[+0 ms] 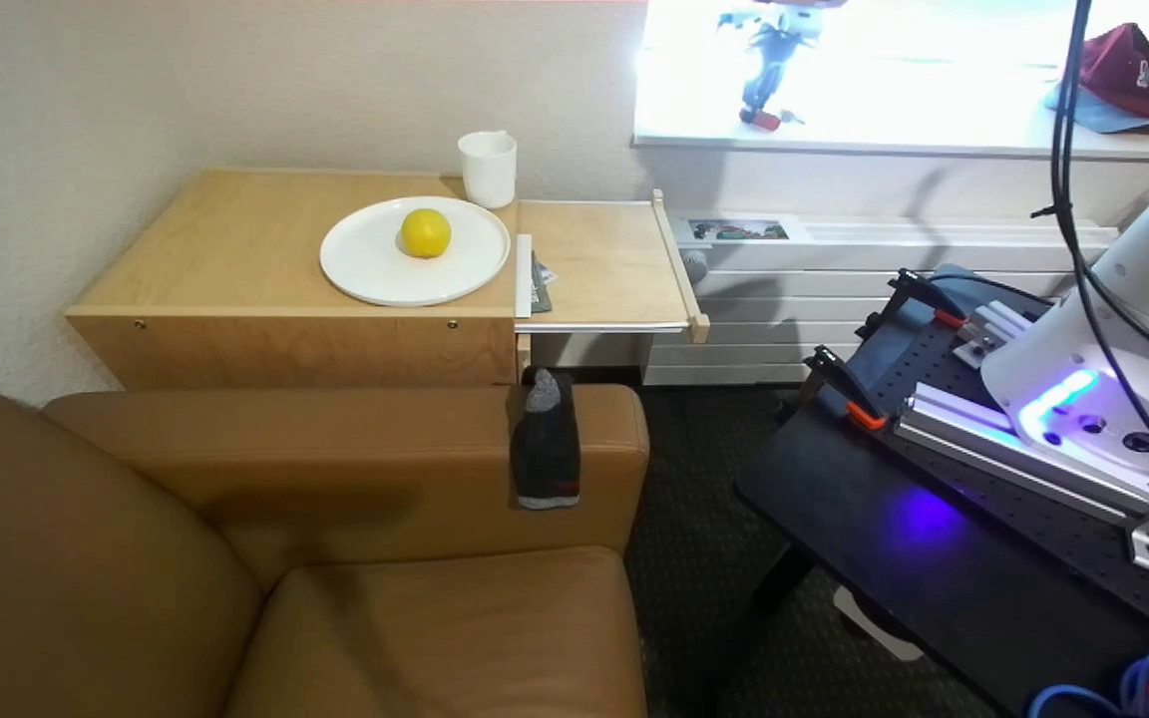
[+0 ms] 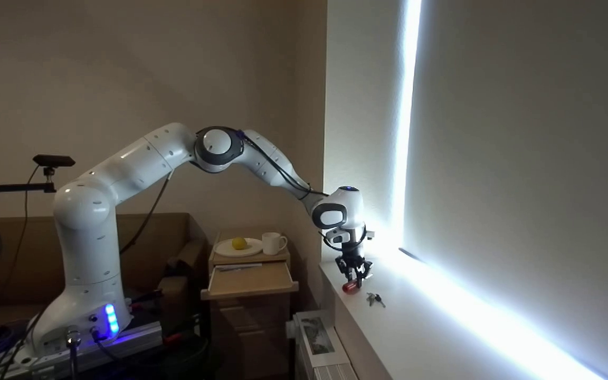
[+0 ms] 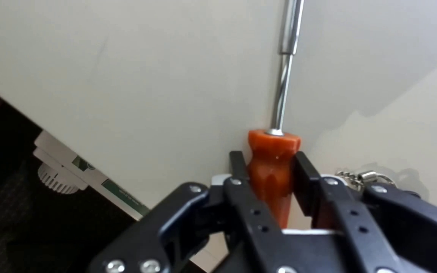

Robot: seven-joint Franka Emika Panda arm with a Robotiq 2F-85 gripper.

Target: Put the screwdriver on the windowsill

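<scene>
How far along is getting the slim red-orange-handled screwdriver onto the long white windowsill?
Done, apparently: the screwdriver lies on the windowsill, silvery shaft close to its surface.
In hand: the black two-fingered tool grips both sides of the handle.
Left: probably releasing that handle and backing off.

No legible text; pale emblem (image 1: pixel 1144 75) on the maroon cap (image 1: pixel 1113 62) too small to read
</scene>
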